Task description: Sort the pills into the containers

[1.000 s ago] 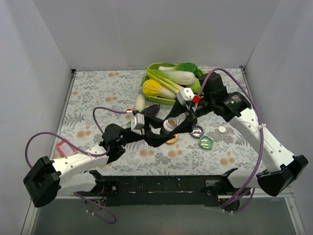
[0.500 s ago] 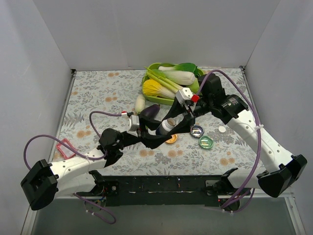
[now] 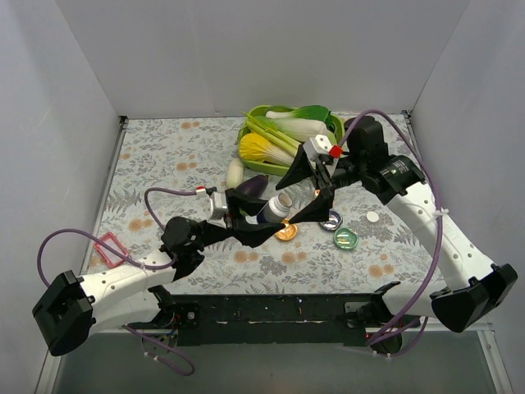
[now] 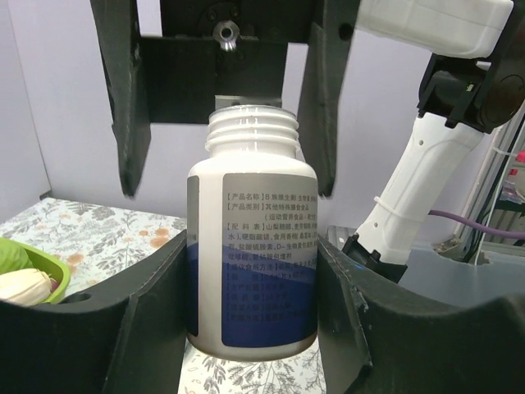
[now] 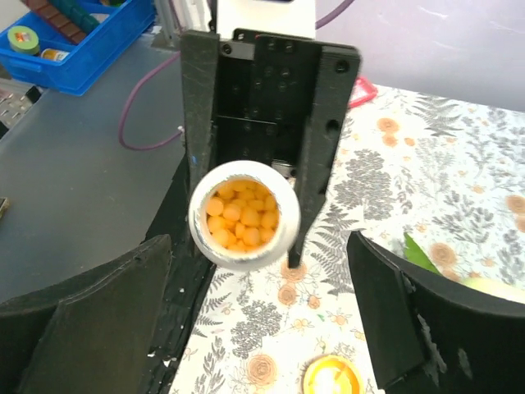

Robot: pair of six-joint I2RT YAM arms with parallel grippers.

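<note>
Though uncapped, bottle (image 4: 253, 254) of orange pills (image 5: 243, 215)

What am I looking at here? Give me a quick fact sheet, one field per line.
left claw: shut on the bottle
bottle: white, cap off, full of orange pills
right claw: open, facing the bottle's mouth, gripping nothing
dishes: orange dish, blue dish, green dish, side by side on the table
behind them: tray of vegetables
</note>
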